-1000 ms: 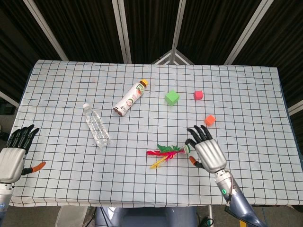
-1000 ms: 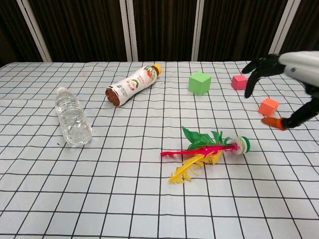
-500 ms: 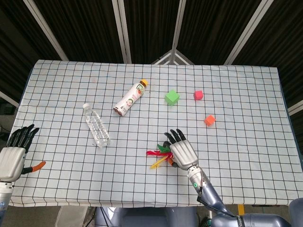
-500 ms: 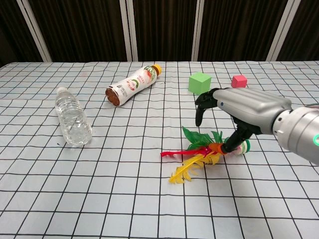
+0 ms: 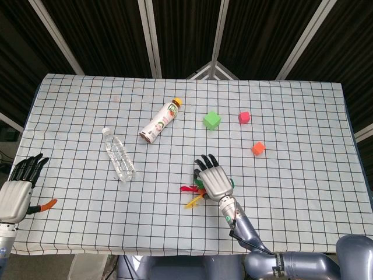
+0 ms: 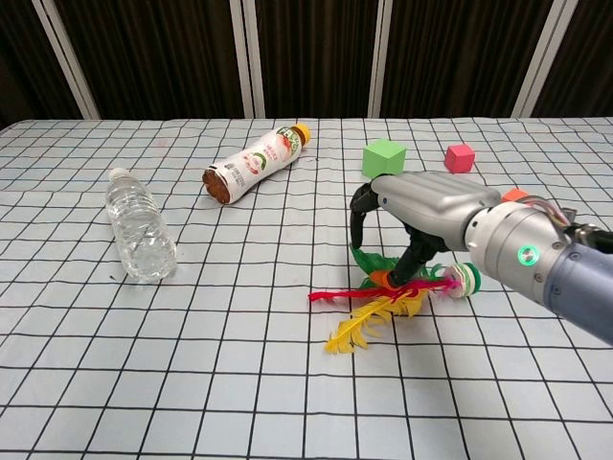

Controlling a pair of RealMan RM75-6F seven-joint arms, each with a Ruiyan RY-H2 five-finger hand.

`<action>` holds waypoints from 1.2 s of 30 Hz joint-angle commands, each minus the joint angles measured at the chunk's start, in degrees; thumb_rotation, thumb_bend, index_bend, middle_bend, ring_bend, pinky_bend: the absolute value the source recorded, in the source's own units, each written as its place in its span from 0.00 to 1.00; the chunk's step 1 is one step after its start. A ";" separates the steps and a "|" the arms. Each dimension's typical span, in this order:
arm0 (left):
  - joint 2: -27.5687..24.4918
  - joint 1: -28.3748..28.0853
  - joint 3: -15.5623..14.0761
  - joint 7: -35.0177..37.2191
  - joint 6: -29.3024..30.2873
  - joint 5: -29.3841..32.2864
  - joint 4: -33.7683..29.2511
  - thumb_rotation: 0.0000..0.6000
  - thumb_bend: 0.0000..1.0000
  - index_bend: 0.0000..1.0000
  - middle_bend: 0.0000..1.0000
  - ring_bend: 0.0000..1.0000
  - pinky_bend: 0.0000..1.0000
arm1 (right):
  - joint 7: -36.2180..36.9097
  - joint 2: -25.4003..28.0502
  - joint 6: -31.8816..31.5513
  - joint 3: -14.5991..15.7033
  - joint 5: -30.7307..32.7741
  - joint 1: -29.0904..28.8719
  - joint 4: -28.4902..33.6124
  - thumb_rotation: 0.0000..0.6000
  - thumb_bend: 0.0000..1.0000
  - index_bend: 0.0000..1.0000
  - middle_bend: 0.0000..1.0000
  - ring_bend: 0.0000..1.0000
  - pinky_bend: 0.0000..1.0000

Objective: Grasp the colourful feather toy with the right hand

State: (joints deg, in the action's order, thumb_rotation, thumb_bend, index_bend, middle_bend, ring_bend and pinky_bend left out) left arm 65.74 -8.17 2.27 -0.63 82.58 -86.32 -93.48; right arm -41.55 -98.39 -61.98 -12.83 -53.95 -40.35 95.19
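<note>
The colourful feather toy lies flat on the checked tablecloth, its red, yellow and green feathers fanning left from a white and green base. My right hand arches over its middle, fingers curved down on the far side and the orange thumb tip by the feather stems. The fingers are apart and do not grip it. In the head view the right hand covers most of the toy. My left hand hangs at the table's left edge, fingers extended and holding nothing.
A clear water bottle lies at the left and a labelled drink bottle behind the centre. A green cube, a pink cube and an orange cube sit behind the right hand.
My right hand has swept left from beside the toy's base to above its middle and lowered over the feathers. The toy and the left hand have not moved.
</note>
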 commanded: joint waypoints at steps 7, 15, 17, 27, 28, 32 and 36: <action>-0.29 -0.31 -0.13 0.36 -0.84 0.19 -0.27 1.00 0.00 0.00 0.00 0.00 0.00 | -1.34 -2.31 0.41 -0.95 2.53 -2.46 -3.21 1.00 0.36 0.49 0.21 0.00 0.00; -0.46 -0.38 -0.22 0.55 -1.18 0.37 -0.78 1.00 0.00 0.00 0.00 0.00 0.00 | -2.34 -2.49 -1.00 -0.26 3.01 -2.97 -3.44 1.00 0.36 0.55 0.24 0.00 0.00; -0.44 -0.38 -0.29 0.42 -1.14 0.23 -0.88 1.00 0.00 0.00 0.00 0.00 0.00 | -2.38 -2.54 -1.21 -0.11 3.06 -3.02 -3.50 1.00 0.36 0.55 0.24 0.00 0.00; -0.39 -0.45 -0.31 0.38 -1.07 0.04 -1.09 1.00 0.00 0.00 0.00 0.00 0.00 | -2.58 -3.52 -1.96 0.02 3.55 -3.73 -4.73 1.00 0.40 0.55 0.24 0.00 0.00; -0.40 -0.48 -0.30 0.44 -1.11 0.06 -1.09 1.00 0.00 0.00 0.00 0.00 0.00 | -2.68 -3.59 -1.94 0.04 3.68 -3.83 -4.86 1.00 0.41 0.55 0.24 0.00 0.00; -0.46 -0.57 -0.23 0.67 -1.28 0.21 -1.07 1.00 0.00 0.00 0.00 0.00 0.00 | -2.87 -3.86 -2.02 0.33 4.00 -4.01 -5.30 1.00 0.45 0.55 0.24 0.00 0.00; -0.52 -0.59 -0.25 0.81 -1.27 0.15 -1.14 1.00 0.00 0.00 0.00 0.00 0.00 | -2.86 -4.23 -2.28 0.80 3.99 -4.02 -5.50 1.00 0.53 0.55 0.24 0.00 0.00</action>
State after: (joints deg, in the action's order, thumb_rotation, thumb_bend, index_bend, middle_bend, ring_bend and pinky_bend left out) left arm 65.22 -8.76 2.02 0.18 81.31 -86.17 -94.61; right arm -44.42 -102.59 -64.25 -12.05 -49.97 -44.38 89.71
